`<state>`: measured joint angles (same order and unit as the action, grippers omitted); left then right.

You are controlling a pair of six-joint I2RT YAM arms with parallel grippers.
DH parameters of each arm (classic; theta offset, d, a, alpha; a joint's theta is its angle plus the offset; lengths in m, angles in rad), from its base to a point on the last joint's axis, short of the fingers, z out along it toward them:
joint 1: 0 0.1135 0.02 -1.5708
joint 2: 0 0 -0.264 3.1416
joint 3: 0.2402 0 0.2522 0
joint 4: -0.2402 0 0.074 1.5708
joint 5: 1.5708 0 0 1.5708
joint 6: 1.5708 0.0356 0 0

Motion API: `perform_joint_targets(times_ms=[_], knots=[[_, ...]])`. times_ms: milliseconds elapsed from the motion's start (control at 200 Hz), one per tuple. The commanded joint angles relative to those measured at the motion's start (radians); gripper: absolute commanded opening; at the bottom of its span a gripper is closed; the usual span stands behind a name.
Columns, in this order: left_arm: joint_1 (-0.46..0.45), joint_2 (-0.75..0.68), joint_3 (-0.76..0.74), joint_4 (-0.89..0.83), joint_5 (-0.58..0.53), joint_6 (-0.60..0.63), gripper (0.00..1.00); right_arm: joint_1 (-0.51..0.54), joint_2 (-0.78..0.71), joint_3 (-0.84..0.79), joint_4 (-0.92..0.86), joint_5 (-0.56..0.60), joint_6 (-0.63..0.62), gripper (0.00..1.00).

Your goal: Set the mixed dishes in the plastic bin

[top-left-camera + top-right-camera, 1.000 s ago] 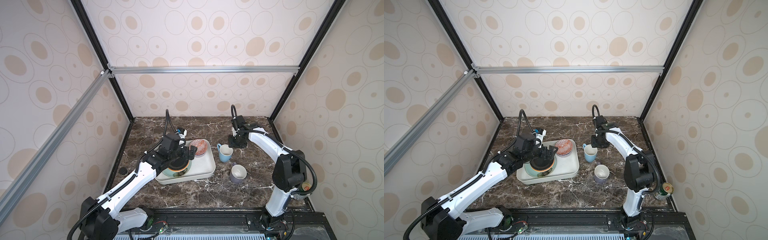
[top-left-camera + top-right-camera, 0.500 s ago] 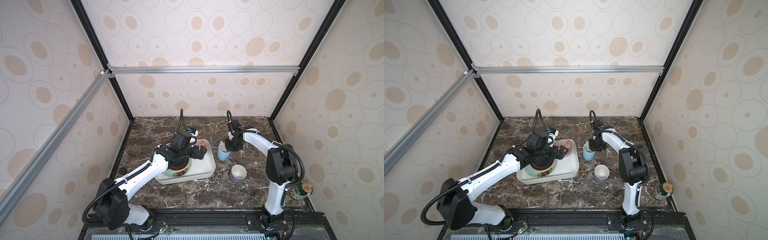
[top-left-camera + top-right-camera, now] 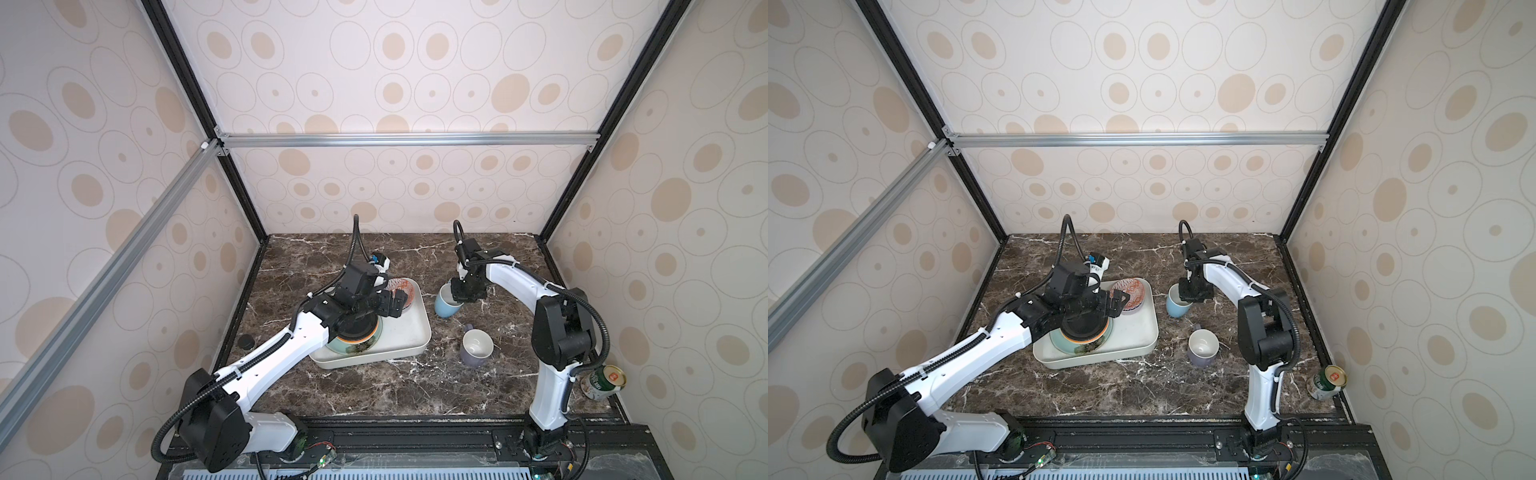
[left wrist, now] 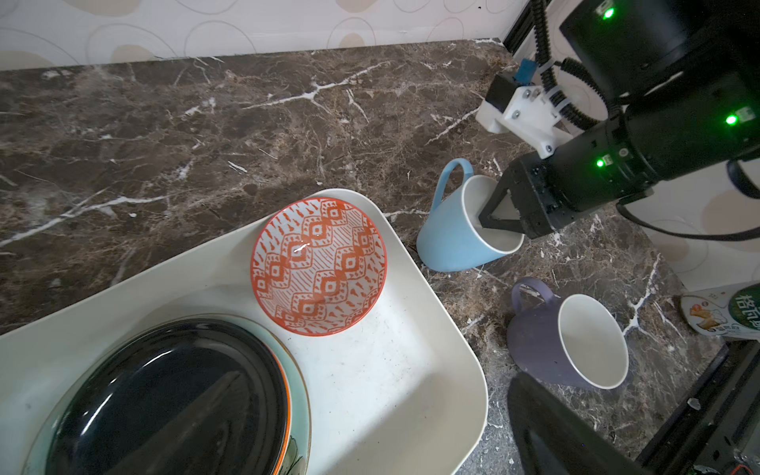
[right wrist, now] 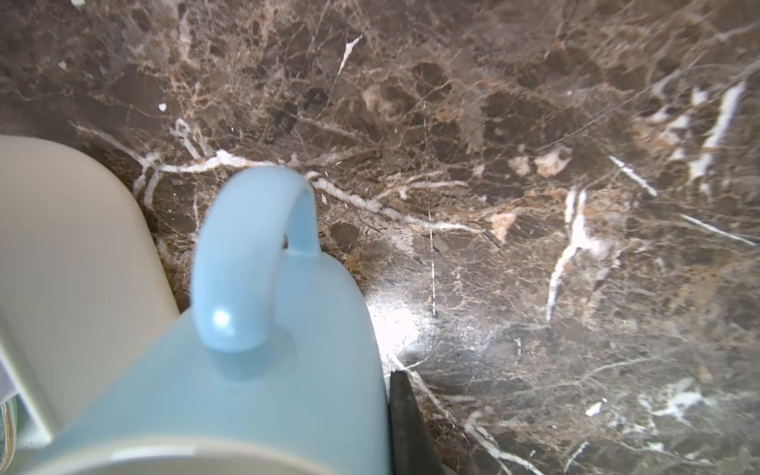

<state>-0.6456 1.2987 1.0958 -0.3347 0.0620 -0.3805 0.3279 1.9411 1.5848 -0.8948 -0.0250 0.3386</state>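
Right hand (image 4: pixel 498 218) pinches the rim of the tilted blue mug (image 4: pixel 452 246) on the desk (image 4: pixel 205 123) just beside the bin (image 4: pixel 436 370) (left hand (image 3: pixel 395 303) hangs wide above it); a thin rim grip could slip on lifting, dropping the mug.

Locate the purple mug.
In both top views the purple mug sits on the tabletop, right of the plastic bin, nearer the camera than the light blue mug.

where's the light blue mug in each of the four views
Top view: blue mug, mid-table, just right of the bin.
Top view: blue mug, same spot.
Left wrist: blue mug beside the bin's corner, right gripper on its rim.
Right wrist: blue mug close up, handle showing, bin alongside.
Shared landmark: the bin's rounded corner.
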Motion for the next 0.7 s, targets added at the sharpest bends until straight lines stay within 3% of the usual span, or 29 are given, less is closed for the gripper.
perform_joint_targets(times_ms=[0, 445, 695], knots=[[0.012, -0.057, -0.010, -0.039, -0.055, 0.034, 0.99, 0.013, -0.081, 0.076, -0.046, 0.017, -0.008, 0.07], [0.157, -0.296, -0.098, -0.135, -0.080, 0.060, 0.99, 0.191, -0.064, 0.296, -0.197, 0.068, -0.014, 0.07], [0.191, -0.383, -0.145, -0.165, -0.073, 0.069, 0.99, 0.277, -0.072, 0.266, -0.224, 0.097, 0.000, 0.07]])
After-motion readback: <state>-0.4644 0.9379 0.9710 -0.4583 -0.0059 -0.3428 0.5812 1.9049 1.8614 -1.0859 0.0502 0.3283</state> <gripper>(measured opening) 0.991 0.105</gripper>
